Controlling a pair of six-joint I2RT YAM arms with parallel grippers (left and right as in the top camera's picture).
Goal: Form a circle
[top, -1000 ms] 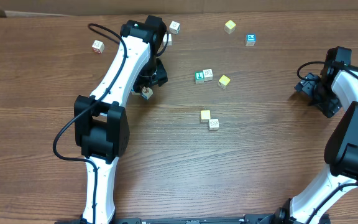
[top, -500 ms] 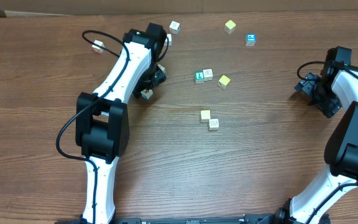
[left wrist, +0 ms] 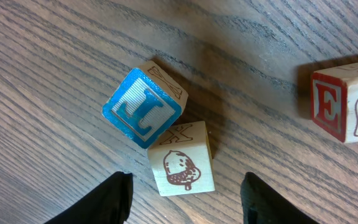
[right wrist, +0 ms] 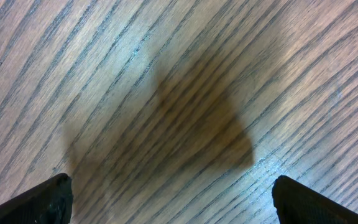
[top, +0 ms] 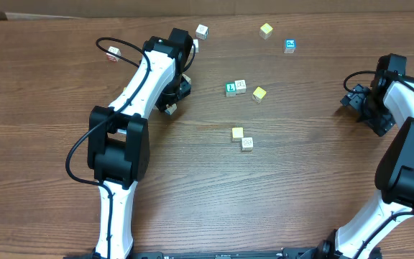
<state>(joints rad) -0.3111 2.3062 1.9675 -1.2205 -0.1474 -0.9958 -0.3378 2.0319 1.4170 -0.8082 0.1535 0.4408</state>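
No circle of cubes shows in any view; the cubes lie scattered. In the left wrist view a white cube with a brown acorn picture [left wrist: 182, 165] touches a blue letter cube [left wrist: 143, 107]. My left gripper [left wrist: 186, 194] is open just behind the acorn cube, one finger on each side, with wood showing in both gaps. From overhead, the left gripper [top: 172, 99] is above that cube [top: 169, 108]. My right gripper [right wrist: 173, 196] is open over bare wood, at the far right [top: 356, 97] from overhead.
A red E cube [left wrist: 347, 102] lies right of the pair. Overhead shows loose cubes: white [top: 202, 31], yellow [top: 266, 29], cyan [top: 290, 45], a green-white pair [top: 235, 88], yellow [top: 259, 93], a yellow-white pair [top: 242, 138], and one at the far left [top: 113, 52].
My left arm shifted a little down and right over the acorn cube, and its jaws came somewhat closer together. The right arm and the loose cubes stayed put.
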